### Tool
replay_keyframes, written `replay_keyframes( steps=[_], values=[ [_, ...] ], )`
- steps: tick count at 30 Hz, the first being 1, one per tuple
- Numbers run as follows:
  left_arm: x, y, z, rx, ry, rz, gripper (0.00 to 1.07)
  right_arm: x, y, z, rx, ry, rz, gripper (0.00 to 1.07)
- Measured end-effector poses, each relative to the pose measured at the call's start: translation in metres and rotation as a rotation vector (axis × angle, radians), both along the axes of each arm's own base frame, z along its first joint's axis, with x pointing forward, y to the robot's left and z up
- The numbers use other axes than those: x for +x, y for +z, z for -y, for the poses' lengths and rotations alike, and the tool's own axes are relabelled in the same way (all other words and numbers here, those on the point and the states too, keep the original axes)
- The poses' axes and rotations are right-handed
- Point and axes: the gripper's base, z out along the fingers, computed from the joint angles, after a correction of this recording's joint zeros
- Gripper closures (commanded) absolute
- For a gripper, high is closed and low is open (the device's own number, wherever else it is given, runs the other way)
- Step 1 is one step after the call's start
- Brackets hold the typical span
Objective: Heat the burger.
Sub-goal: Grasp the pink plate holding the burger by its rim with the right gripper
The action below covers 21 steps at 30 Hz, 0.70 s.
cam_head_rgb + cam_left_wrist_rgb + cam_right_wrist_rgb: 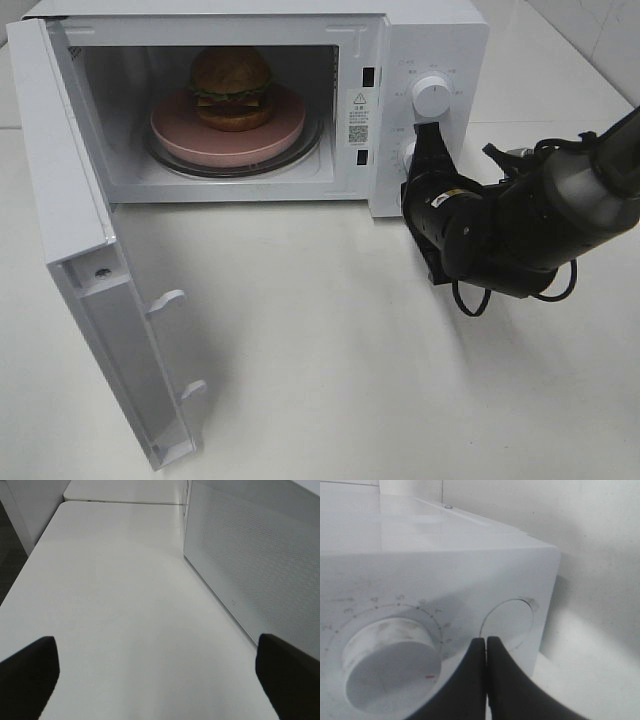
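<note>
The burger (232, 88) sits on a round pink plate (180, 135) on the glass turntable inside the white microwave (440, 40). The microwave door (90, 260) hangs wide open to the left. My right gripper (428, 132) is shut with nothing in it, its tips right at the control panel just below the upper knob (432, 95). In the right wrist view the closed fingertips (486, 642) point at the panel between a white dial knob (390, 665) and a flat round disc (507, 625). My left gripper (160, 680) is open over bare table beside the door (250, 555); it is outside the high view.
The white table (330, 350) spreads in front of the microwave. The open door takes up the left front. The right arm's black body (520, 220) lies across the table at right. A table edge and dark floor (10, 555) show in the left wrist view.
</note>
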Motion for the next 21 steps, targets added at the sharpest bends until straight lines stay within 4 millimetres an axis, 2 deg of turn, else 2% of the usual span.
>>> replay_keyframes(
  steps=[10, 21],
  values=[
    [0.000, 0.000, 0.000, 0.000, 0.000, 0.000, 0.06, -0.020, 0.004, 0.003, -0.086, 0.130, -0.102, 1.07],
    [0.000, 0.000, 0.000, 0.000, 0.000, 0.000, 0.06, -0.036, 0.036, -0.003, -0.235, 0.393, -0.138, 1.06]
  ],
)
